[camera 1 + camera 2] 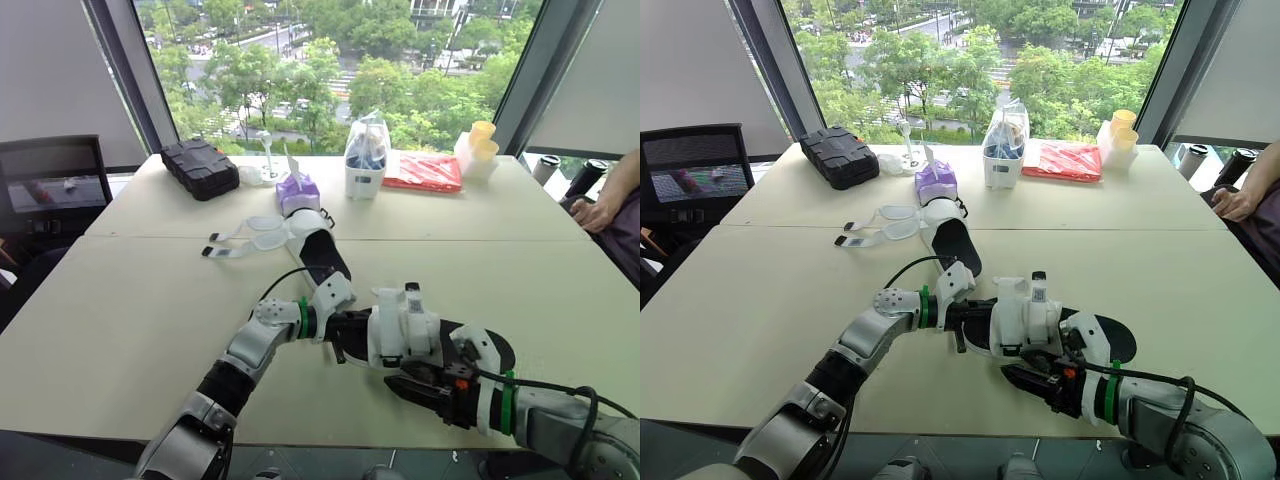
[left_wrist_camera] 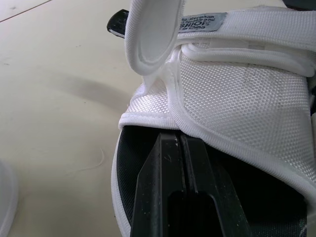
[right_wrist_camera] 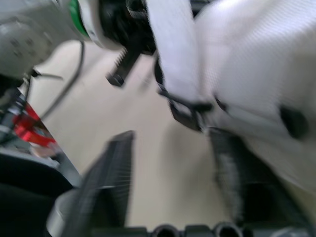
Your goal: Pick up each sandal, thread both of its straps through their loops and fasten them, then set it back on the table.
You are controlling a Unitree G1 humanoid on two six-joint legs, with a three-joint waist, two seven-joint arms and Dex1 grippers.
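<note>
A sandal with a black sole and white mesh straps (image 1: 405, 330) lies near the table's front edge, between my two grippers. My left gripper (image 1: 342, 338) is shut. Its fingers (image 2: 173, 163) rest on the black footbed with their tips at the edge of the white upper (image 2: 237, 103). One strap (image 2: 153, 34) loops upward above it. My right gripper (image 1: 440, 385) sits at the sandal's near side and is open. Its fingers (image 3: 106, 182) stand half apart below a white strap loop (image 3: 190, 111). The second sandal (image 1: 318, 250) lies farther back, its white straps (image 1: 245, 238) spread open to the left.
At the back of the table stand a black case (image 1: 200, 168), a purple tissue pack (image 1: 297, 190), a clear container (image 1: 366, 158), a red packet (image 1: 423, 170) and yellow cups (image 1: 480, 140). A person's hand (image 1: 598, 210) rests at the right edge. A dark chair (image 1: 50, 185) stands left.
</note>
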